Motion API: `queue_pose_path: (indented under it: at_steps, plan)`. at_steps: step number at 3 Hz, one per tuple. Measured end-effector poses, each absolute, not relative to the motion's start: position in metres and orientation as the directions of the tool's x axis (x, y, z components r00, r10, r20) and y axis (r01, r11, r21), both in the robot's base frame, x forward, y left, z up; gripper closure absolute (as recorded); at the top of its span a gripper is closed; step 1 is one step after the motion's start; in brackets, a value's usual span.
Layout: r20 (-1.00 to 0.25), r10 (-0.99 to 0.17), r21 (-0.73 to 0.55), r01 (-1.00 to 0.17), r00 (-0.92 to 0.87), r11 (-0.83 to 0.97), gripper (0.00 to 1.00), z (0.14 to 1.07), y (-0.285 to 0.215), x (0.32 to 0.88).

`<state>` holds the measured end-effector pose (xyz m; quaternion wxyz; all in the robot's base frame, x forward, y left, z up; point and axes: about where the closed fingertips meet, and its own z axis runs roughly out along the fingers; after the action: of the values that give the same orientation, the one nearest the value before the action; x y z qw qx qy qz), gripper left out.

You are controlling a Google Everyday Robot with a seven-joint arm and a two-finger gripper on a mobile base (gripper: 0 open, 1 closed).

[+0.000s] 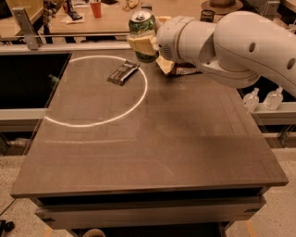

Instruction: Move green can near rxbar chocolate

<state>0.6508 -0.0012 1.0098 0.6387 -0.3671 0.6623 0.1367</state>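
Note:
The green can (142, 28) is upright, held off the table at the far side. My gripper (147, 44) is shut on the green can, its pale fingers (138, 45) clasping the can's lower half, with the white arm reaching in from the right. The rxbar chocolate (123, 73), a flat dark wrapper with pale lettering, lies on the table just below and left of the can, inside a bright ring of light (97, 122).
A snack bag (178, 69) lies partly hidden behind the arm at the table's far edge. Two small clear bottles (263, 98) stand off the table's right side. A red cup (96, 9) and clutter sit on the bench behind.

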Motion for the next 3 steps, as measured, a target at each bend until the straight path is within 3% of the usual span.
queue_pose_path:
  at_steps: [3]
  plan:
    - [-0.953,-0.297,-0.252,-0.719,0.067,0.647,1.00,0.957,0.030,0.695]
